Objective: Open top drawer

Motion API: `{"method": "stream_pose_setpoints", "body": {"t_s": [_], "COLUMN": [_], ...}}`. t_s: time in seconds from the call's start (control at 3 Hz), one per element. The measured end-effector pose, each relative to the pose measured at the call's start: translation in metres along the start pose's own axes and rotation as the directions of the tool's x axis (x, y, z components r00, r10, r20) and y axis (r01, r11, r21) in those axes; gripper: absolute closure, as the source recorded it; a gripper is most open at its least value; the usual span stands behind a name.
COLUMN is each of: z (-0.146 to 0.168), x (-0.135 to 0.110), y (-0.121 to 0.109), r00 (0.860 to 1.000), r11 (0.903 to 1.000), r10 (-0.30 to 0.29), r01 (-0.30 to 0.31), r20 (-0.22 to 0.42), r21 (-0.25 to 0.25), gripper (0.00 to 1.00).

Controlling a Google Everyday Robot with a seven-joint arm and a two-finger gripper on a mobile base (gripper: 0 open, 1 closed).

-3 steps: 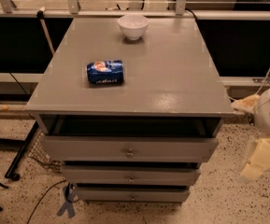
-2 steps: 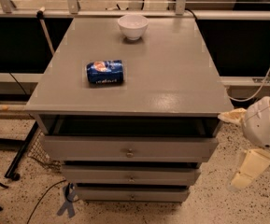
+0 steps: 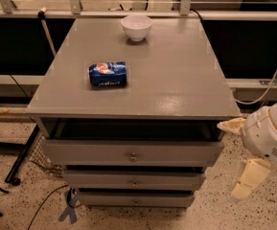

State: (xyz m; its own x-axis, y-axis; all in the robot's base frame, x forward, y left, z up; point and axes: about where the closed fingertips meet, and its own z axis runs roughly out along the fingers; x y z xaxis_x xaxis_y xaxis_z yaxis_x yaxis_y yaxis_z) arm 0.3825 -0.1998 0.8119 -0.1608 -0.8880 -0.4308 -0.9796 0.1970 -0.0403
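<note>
The top drawer (image 3: 95, 152) is the wide grey front just under the tabletop, with a small round metal knob (image 3: 133, 156) at its centre. It stands pulled out a little, with a dark gap above it. My gripper (image 3: 239, 152) is at the cabinet's right front corner, to the right of the drawer front and apart from the knob. Its cream fingers (image 3: 230, 125) are spread apart with nothing between them.
A blue drink can (image 3: 108, 74) lies on its side on the grey cabinet top (image 3: 176, 80), and a white bowl (image 3: 136, 27) stands at the back. Two lower drawers (image 3: 99, 179) with knobs sit below. A dark metal stand (image 3: 20, 157) is on the speckled floor at the left.
My arm and gripper have moved down and to the left, closer to the cabinet's right front corner. The drawer, can and bowl have not moved.
</note>
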Motion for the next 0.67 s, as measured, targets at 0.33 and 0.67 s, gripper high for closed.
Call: {"method": "stream_pose_setpoints", "body": {"t_s": [0.33,0.67], "z": [0.028,0.071], "x": [-0.006,-0.020], "y": [0.009,0.010], "r00": [0.999,0.994], "r11": [0.9997,1.0000], "r10": [-0.016,-0.004], "r01": [0.017,0.005], "r20": [0.039,0.113], "r21": [-0.020,-0.008], "gripper": [0.00,0.00]}}
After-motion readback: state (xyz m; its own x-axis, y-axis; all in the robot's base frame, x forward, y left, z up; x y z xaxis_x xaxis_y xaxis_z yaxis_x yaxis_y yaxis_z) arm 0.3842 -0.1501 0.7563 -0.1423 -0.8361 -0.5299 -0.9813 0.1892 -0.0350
